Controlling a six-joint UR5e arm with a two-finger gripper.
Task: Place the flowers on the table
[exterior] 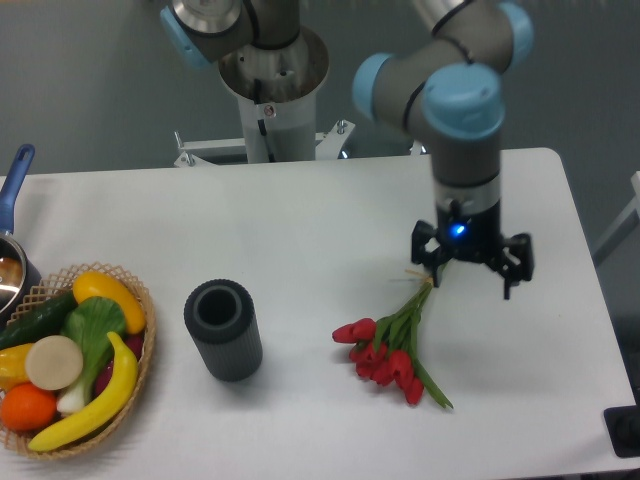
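The flowers (pixel 388 352), a bunch of red tulips with green stems, lie flat on the white table (pixel 300 230) right of the middle. The blooms point to the lower left and the stem ends point up to the right. My gripper (pixel 472 276) hangs well above the stem ends with its jaws spread wide. The finger on the left of the picture appears next to the stem tips. Nothing is between the fingers.
A dark grey ribbed cylindrical vase (pixel 223 329) stands upright left of the flowers. A wicker basket (pixel 140 355) of fruit and vegetables sits at the front left edge. A blue-handled pot (pixel 12 200) is at the far left. The robot base (pixel 272 90) stands behind the table.
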